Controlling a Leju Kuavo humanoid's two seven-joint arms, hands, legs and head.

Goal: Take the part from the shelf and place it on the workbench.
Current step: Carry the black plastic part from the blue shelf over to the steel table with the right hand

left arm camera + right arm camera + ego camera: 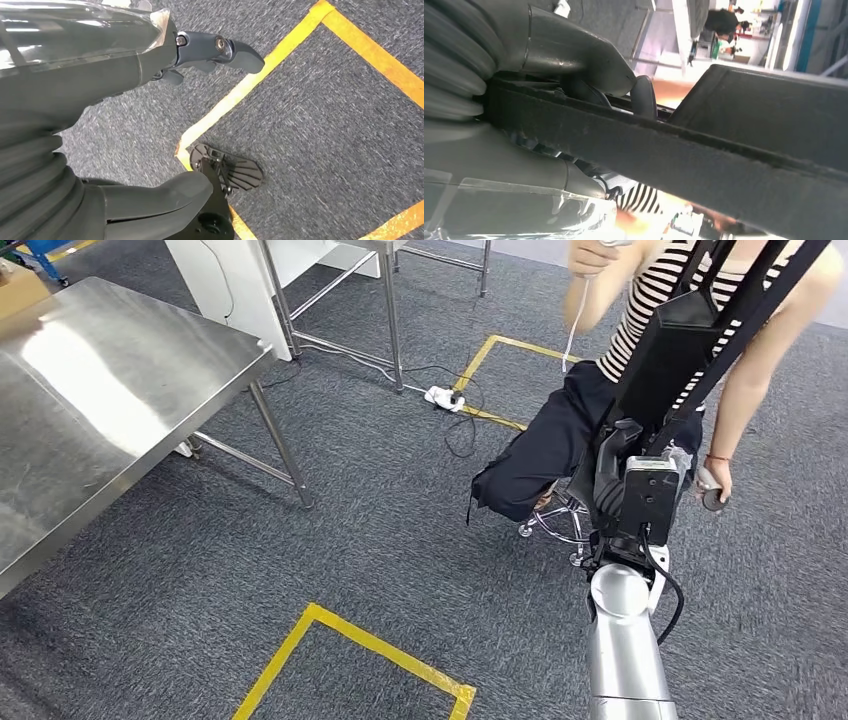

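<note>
Right hand point(628, 490) up at centre-right of the head view, clamped around a long black part point(720, 330) that rises on a slant toward the upper right corner of the frame. Confirmed in the right wrist view: thumb and dark fingers point(644, 95) wrapped over a flat black bar running across the picture, so the part point(724, 150) is off the shelf and firmly in the grip. Long axis steep and diagonal, upper end well above the hand, crossing in front of a seated person point(640, 350) in a striped top. Steel surface point(90, 400) waiting at the upper left of the head view, well apart from the part, a wide stretch of grey carpet and a yellow tape corner point(350, 650) between. Everything hinges on that: target lying off to the left of the carrying hand, so likely a turn or some steps that way before any set-down, then the long bar tipped flatter to rest on the steel. Left hand point(210, 52) hanging low over carpet and yellow tape point(250, 80), fingers loosely apart, holding nothing. Nearer side to the surface, perhaps, but not the loaded one.
</note>
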